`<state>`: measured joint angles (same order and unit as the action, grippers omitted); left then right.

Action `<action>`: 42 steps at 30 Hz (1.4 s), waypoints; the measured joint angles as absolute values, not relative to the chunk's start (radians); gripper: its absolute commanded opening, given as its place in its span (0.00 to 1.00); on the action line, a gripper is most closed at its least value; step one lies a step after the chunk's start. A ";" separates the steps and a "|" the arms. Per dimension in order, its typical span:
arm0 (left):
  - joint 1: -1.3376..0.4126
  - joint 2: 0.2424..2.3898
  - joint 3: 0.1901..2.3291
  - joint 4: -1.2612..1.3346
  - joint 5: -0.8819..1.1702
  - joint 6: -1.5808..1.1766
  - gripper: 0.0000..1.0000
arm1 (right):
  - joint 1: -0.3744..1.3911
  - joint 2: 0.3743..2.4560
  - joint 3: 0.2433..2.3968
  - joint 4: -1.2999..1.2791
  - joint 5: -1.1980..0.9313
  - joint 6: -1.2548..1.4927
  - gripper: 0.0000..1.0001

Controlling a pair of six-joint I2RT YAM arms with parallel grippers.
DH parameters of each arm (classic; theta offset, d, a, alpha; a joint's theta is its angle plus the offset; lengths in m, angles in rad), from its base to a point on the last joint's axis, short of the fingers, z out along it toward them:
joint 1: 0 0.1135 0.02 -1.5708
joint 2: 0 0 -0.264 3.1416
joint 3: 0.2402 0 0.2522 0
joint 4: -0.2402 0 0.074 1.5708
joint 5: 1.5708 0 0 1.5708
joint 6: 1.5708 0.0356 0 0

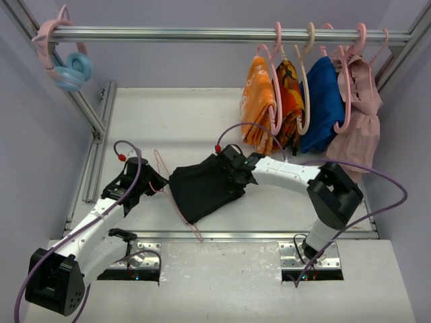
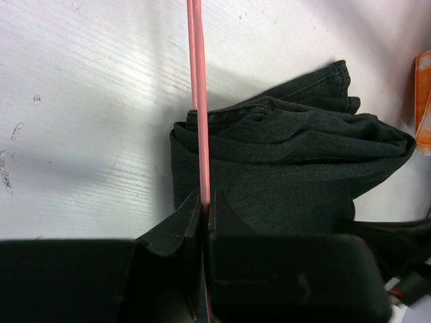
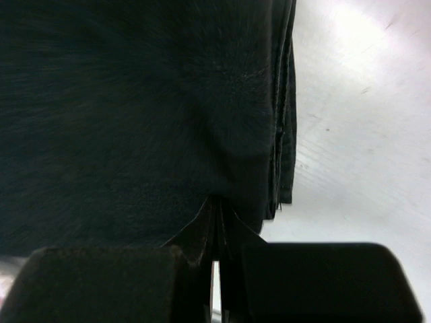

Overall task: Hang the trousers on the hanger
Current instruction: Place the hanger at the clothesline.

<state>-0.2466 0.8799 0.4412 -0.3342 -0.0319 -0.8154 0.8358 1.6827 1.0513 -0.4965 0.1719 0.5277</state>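
The black trousers (image 1: 202,188) lie folded in a bundle on the white table, between my two grippers. The thin pink hanger (image 1: 161,176) runs along their left edge and its wire passes under the bundle. My left gripper (image 1: 149,180) is shut on the hanger wire (image 2: 199,101), just left of the trousers (image 2: 289,161). My right gripper (image 1: 232,168) is shut on the right edge of the trousers (image 3: 135,114); the fabric fills the right wrist view, pinched between my fingertips (image 3: 217,205).
A rail across the back carries hung garments at the right: orange patterned cloths (image 1: 266,104), a blue garment (image 1: 323,101) on a pink hanger (image 1: 306,81), and a pink one (image 1: 360,114). A pair of pink headphones with pale blue ear pads (image 1: 73,70) hangs at the rail's left end. Frame posts stand at both sides.
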 measured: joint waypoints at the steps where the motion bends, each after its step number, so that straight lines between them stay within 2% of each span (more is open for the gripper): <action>1: -0.247 0.880 0.441 -0.334 -0.032 -0.815 0.00 | 0.828 1.705 1.018 -0.472 0.165 0.534 0.00; 11: -0.246 0.879 0.432 -0.320 -0.027 -0.816 0.00 | 0.803 1.743 1.040 -0.497 0.136 0.542 0.00; 21: -0.240 0.903 0.419 -0.280 -0.001 -0.816 0.00 | 0.837 1.717 1.357 -0.631 0.223 0.468 0.00; 24: -0.239 0.902 0.417 -0.277 0.001 -0.816 0.00 | 0.820 1.787 1.436 -0.635 0.231 0.451 0.00; 31: -0.236 0.851 0.386 -0.276 0.013 -0.828 0.00 | 0.715 2.146 1.581 -0.580 0.197 0.432 0.00; 39: -0.234 0.777 0.320 -0.268 0.064 -0.885 0.00 | 0.688 2.239 1.727 -0.619 0.201 0.396 0.00; 40: -0.234 0.759 0.316 -0.272 0.070 -0.892 0.00 | 0.688 2.236 1.728 -0.623 0.200 0.392 0.09; 42: -0.234 0.730 0.314 -0.284 0.080 -0.898 0.00 | 0.692 2.219 1.723 -0.629 0.201 0.385 0.39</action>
